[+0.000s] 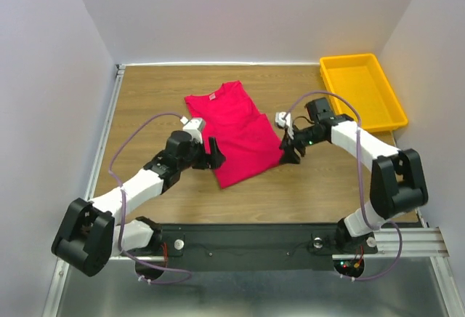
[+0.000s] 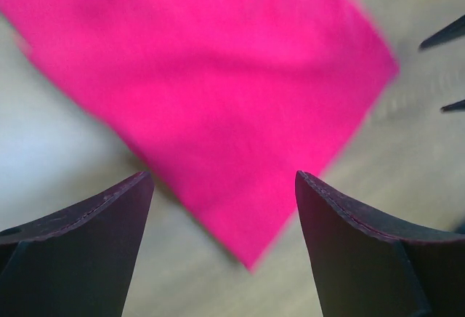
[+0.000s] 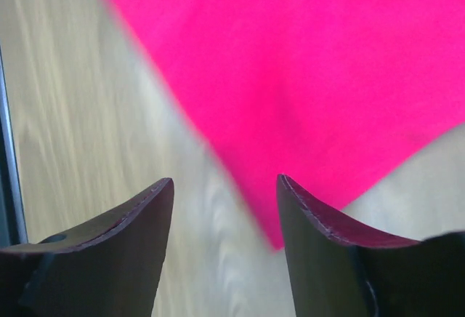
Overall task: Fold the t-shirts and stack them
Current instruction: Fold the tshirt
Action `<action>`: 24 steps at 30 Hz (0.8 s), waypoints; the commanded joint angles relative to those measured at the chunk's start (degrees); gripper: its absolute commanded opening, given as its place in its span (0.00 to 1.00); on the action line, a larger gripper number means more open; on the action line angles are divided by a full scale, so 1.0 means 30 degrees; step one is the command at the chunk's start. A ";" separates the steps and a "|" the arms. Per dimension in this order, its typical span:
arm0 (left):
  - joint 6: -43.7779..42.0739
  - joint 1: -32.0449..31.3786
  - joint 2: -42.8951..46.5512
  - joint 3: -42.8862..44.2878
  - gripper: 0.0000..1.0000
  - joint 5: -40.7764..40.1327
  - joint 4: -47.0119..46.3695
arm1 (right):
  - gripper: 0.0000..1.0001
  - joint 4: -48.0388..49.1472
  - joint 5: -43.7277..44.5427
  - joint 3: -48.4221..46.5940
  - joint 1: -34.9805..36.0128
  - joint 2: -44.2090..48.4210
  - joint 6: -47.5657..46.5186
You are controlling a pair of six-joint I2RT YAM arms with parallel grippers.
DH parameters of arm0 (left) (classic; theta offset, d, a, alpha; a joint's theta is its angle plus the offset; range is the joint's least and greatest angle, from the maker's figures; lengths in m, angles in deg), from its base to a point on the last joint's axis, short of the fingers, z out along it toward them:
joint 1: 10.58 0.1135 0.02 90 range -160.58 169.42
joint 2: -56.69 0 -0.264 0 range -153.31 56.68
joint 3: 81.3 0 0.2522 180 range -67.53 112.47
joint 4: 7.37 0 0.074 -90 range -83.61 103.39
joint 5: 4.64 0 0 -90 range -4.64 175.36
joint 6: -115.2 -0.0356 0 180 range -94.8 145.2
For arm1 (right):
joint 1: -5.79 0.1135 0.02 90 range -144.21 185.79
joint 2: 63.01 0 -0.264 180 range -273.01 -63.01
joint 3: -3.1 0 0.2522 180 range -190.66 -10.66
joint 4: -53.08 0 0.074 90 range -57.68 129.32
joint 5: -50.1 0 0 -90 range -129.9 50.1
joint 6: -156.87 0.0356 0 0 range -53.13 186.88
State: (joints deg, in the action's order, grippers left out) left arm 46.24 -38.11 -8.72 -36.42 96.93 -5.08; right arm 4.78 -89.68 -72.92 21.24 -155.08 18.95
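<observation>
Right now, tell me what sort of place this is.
Probably a robot test cell in a lab, not a home. Plain white walls box in a wooden table; the left arm and right arm are bolted at its near edge; on it sit a red t-shirt and a yellow tray.

My left pincer [image 1: 216,152] flanks the t-shirt [image 1: 236,131] on its left edge, my right pincer [image 1: 292,150] at its right corner; only cloth between them. Bare bench [image 1: 149,99] outboard of each and along the near side. A yellow tray [image 1: 361,90] takes the far right corner.
</observation>
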 commanded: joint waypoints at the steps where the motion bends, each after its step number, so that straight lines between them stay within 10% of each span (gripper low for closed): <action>1: 0.3154 -0.1542 0.1322 -0.0587 0.90 0.0722 -0.0753 | 0.66 -0.0816 0.1323 0.2378 0.0009 0.3324 -0.8819; 8: -0.0562 -0.7804 0.2377 0.0438 0.91 -0.4436 0.1711 | 0.67 -0.1405 0.2560 0.2855 -0.0020 0.2686 -1.1476; 24: -1.5420 -1.1213 -0.0108 0.2638 0.90 -0.6844 0.6044 | 0.67 -0.6526 -0.1627 -0.1805 -0.3507 -0.0742 -1.3610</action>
State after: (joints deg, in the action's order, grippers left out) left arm 11.40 -69.75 -4.09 -28.42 81.70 5.76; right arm -6.07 -89.19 -76.41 10.42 -155.04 -15.91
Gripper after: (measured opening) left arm 0.902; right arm 0.670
